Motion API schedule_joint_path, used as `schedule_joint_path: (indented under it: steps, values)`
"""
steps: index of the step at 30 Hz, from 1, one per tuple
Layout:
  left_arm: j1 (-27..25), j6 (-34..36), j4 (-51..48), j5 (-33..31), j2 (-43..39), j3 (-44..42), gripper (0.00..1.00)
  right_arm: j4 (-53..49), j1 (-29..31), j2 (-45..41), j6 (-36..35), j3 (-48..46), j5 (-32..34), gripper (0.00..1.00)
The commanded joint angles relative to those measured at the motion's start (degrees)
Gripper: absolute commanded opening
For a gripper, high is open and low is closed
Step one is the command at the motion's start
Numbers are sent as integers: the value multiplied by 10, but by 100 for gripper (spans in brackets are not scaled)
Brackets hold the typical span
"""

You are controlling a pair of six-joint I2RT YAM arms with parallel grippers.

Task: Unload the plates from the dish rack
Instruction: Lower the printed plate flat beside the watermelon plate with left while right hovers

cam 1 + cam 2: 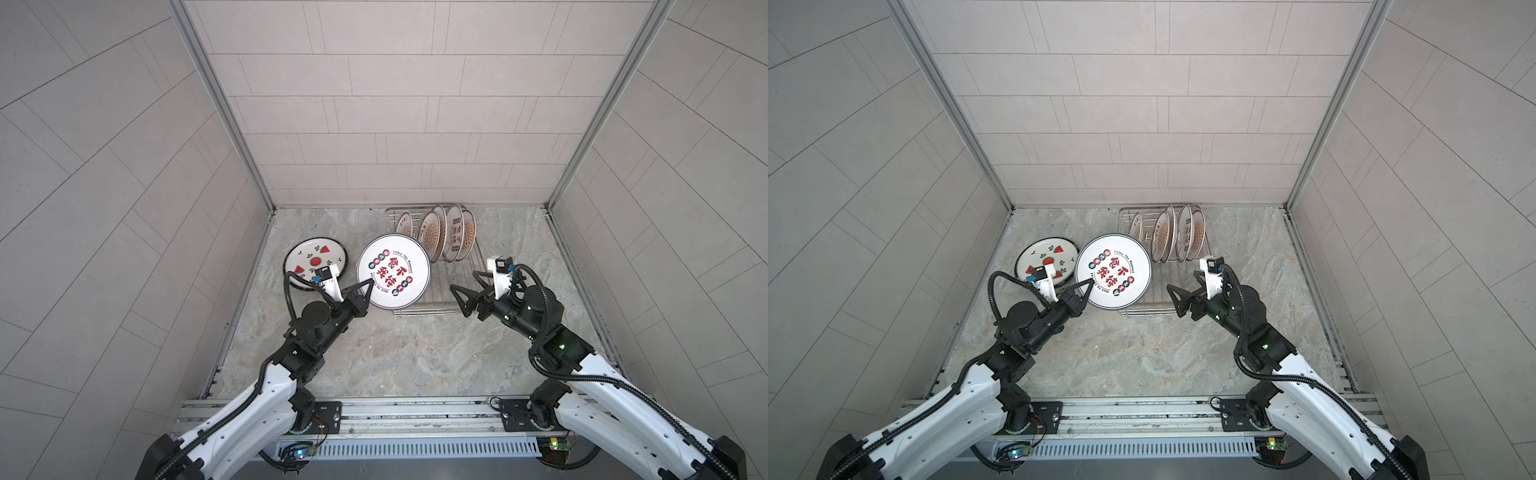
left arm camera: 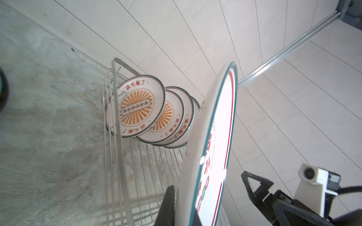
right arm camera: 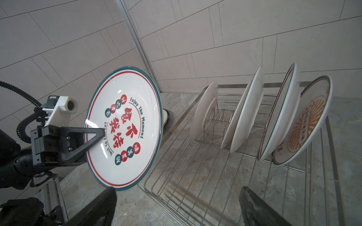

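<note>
Plates are found in three places in both top views. Several racked plates are stood on edge between the prongs at the far end of the dish rack. A watermelon plate is laid flat on the counter to the rack's left. A large plate with red characters is held between them, overlapping the rack's left edge. The left gripper is closed on that plate's near rim, presumably because the rim is the only part thin enough to pinch. The right gripper is held over the rack's bare near half, jaws spread wide with nothing between them, probably kept ready for the next plate.

In the left wrist view the large plate is seen almost edge-on, with one dark finger set against its back. The opposite finger is hidden by the rim. The racked plates are stood in separate slots, propped by the wires so that each rim is left reachable.

In the right wrist view the large plate is tilted, clear of the prongs and beside the rack's near corner. One finger of the left gripper is laid across its face. The right gripper's own fingers are shown far apart and empty. The plate is judged to be bound for the counter.
</note>
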Motion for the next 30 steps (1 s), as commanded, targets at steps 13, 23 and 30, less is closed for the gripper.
schedule_joint_path:
  steps: [13, 23, 30]
  values:
    - [41, -158, -281, -204, -201, -13, 0, 42, 214, 168, -69, 101, 187, 97]
    - [47, -267, -433, -198, -189, 13, 0, 23, 259, 343, -97, 209, 205, 94]
    - [47, -339, -484, -182, -171, 7, 0, 51, 273, 393, -110, 230, 169, 93]
